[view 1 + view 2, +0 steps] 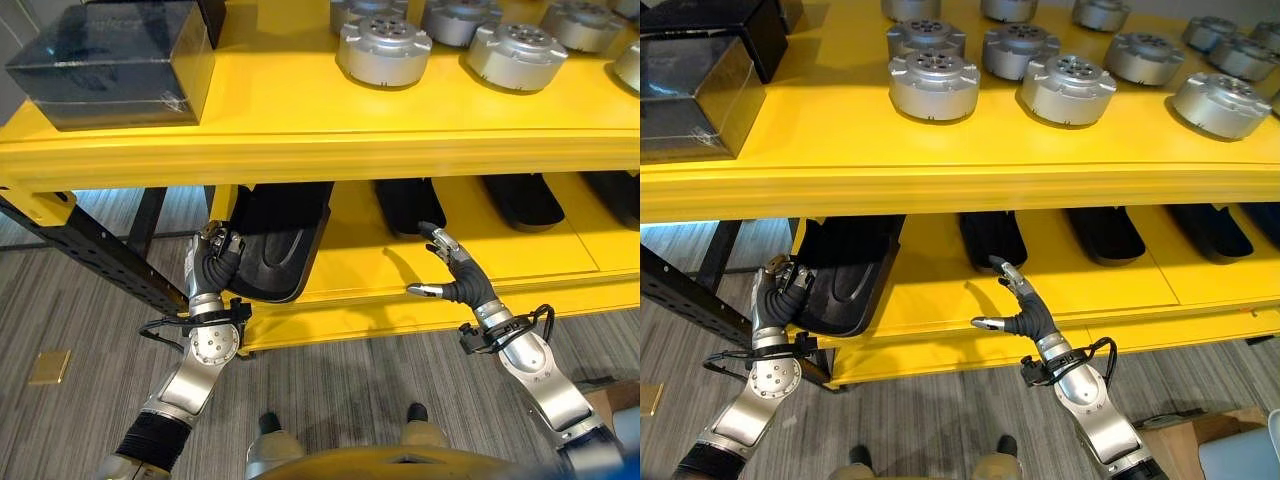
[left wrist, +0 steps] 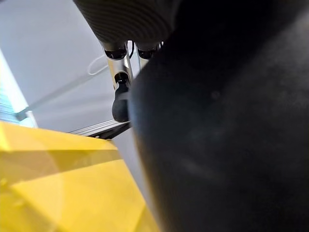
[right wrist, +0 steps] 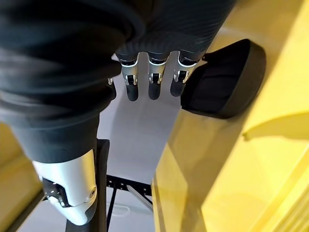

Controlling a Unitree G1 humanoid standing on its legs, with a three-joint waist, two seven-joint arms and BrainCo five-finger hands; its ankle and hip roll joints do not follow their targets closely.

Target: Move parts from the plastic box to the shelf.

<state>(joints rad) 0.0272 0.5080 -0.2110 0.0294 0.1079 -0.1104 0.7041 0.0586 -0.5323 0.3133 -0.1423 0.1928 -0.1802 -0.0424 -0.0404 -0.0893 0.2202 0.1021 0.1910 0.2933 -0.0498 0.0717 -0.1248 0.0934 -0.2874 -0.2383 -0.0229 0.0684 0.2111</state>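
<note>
A glossy yellow two-tier shelf spans the frame, its top deck carrying rows of round machined silver motor parts — ribbed rims, flat caps with a ring of small holes — across the upper right, and a dark smoked-plastic box with a shiny lid at the upper left. On the lower tier, matte black curved shell parts lie in a row: one at centre, another to its right. At lower left, the left hand is clenched round the edge of a larger black shell part, smooth and scoop-shaped, which is over the left end of the lower tier. At lower centre-right the right hand hovers over the yellow lower deck with fingers straight and thumb spread — grasping nothing, fingertips close to the centre black part.
</note>
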